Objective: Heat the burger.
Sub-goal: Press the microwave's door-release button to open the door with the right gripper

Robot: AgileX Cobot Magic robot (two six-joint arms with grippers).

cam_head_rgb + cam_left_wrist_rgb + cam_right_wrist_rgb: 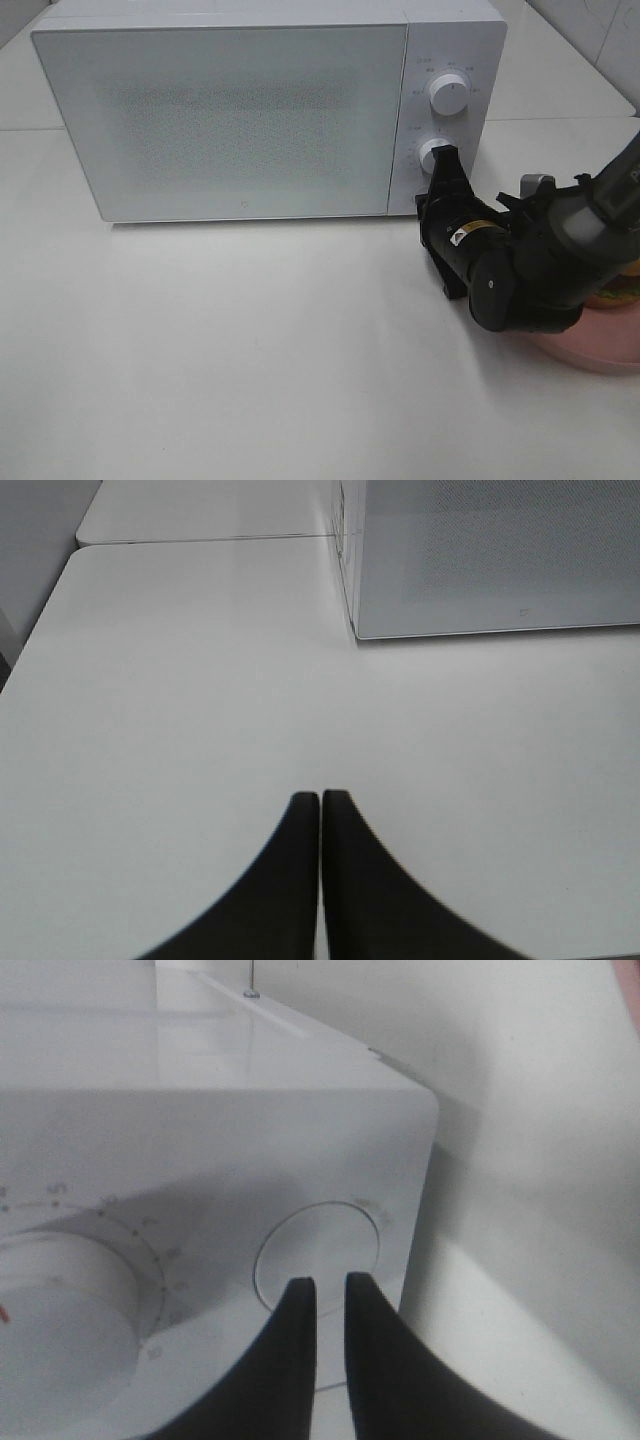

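Observation:
The burger (627, 288) shows only as a sliver of bun and filling at the right edge, on a round pink plate (600, 350); my right arm hides most of it. The white microwave (230, 110) stands at the back with its door closed. My right gripper (428, 200) (328, 1282) is shut with nothing in it. Its tips rest at the round button (320, 1250) on the control panel, below the lower knob (435, 155) (60, 1310). My left gripper (320, 798) hangs shut and empty over bare table left of the microwave; it does not show in the high view.
An upper knob (447, 93) sits above the lower one on the panel. The white table (250, 340) spreads in front of the microwave. A seam between two tabletops (200, 538) runs behind its left corner. A small grey part of my right arm shows right of the microwave.

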